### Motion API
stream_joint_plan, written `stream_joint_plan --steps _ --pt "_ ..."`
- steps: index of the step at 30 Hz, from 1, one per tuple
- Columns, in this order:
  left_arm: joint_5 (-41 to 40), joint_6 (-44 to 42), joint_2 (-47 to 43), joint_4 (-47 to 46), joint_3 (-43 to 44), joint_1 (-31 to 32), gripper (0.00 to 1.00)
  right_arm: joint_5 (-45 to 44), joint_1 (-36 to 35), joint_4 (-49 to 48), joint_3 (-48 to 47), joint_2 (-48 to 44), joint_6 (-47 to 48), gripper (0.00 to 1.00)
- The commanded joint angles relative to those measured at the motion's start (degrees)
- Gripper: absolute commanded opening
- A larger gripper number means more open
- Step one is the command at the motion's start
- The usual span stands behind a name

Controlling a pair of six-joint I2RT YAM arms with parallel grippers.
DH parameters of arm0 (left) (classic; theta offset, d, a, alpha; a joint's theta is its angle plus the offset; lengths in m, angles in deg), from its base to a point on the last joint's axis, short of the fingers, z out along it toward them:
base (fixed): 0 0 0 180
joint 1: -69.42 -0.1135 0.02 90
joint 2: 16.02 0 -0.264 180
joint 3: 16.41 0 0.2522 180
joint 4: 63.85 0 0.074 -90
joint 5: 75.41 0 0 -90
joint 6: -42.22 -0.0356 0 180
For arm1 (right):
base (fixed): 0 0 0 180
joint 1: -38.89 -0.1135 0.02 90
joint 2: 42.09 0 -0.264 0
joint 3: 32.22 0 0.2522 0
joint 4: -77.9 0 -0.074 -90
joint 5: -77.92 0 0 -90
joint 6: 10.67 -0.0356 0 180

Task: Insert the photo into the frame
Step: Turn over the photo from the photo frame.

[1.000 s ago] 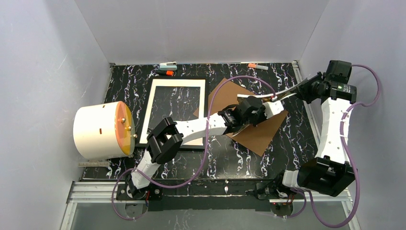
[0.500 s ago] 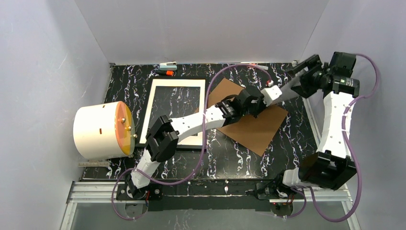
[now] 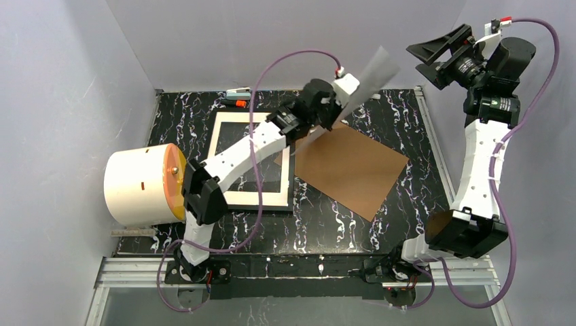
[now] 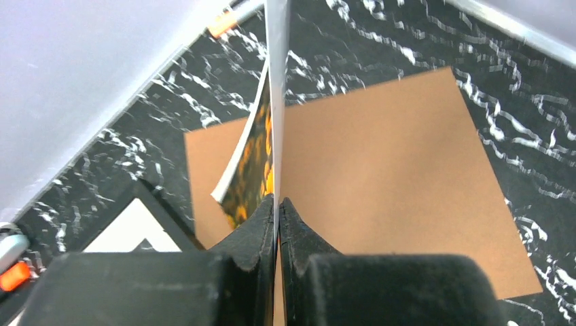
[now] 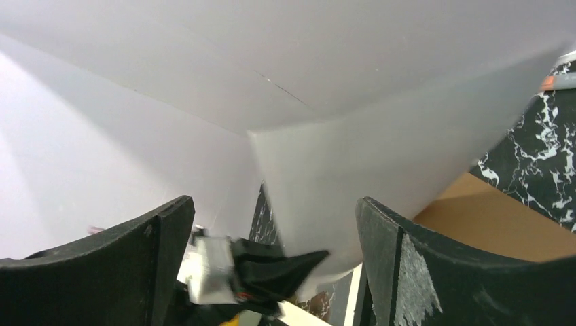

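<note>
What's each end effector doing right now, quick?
Left end effector: closed on the photo, gripping its edge.
Right end effector: open, holding nothing.

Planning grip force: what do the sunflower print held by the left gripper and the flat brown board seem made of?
Sunflower print: likely thin flexible paper; it curls above the shut left gripper. Flat brown board: matte cardboard or fibreboard, no shine; cannot tell which.

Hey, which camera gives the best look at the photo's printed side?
Left wrist: the photo shows its orange print, nearly edge-on, pinched in the left gripper. Top external shows only a blurred pale sheet; right wrist shows just its plain white back.
</note>
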Motion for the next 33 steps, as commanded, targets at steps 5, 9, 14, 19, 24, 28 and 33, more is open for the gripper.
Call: stream_joint_plan --steps 5,9,14,19,24,28,33 --pt "3.22 2.66 -11.88 6.86 10.72 -7.19 0.0 2.13 -2.78 -32.54 18.16 -5.9 -3.77 0.99" --pt "8.35 8.9 -15.9 6.79 11.53 -12.18 0.0 0.15 -5.79 -46.17 27.56 -5.25 -5.09 0.99" --pt "9.66 14.67 -21.72 2.46 7.65 -16.13 0.0 -0.03 -10.04 -72.34 32.18 0.27 -13.7 0.99" --pt "15.36 10.2 -25.48 2.42 6.24 -16.93 0.0 1.27 -17.61 -74.86 21.54 8.42 -9.64 0.99" --pt "19.35 3.75 -29.0 3.53 4.35 -17.03 0.0 1.48 -22.0 -79.02 13.08 16.67 -9.17 0.99" --pt "21.12 0.44 -30.84 5.18 4.01 -17.04 0.0 1.38 -24.06 -86.07 8.94 22.79 -13.57 0.99" --pt "17.1 2.26 -30.29 7.65 7.87 -17.04 0.0 5.6 -24.6 -85.14 2.92 27.95 -17.0 0.99"
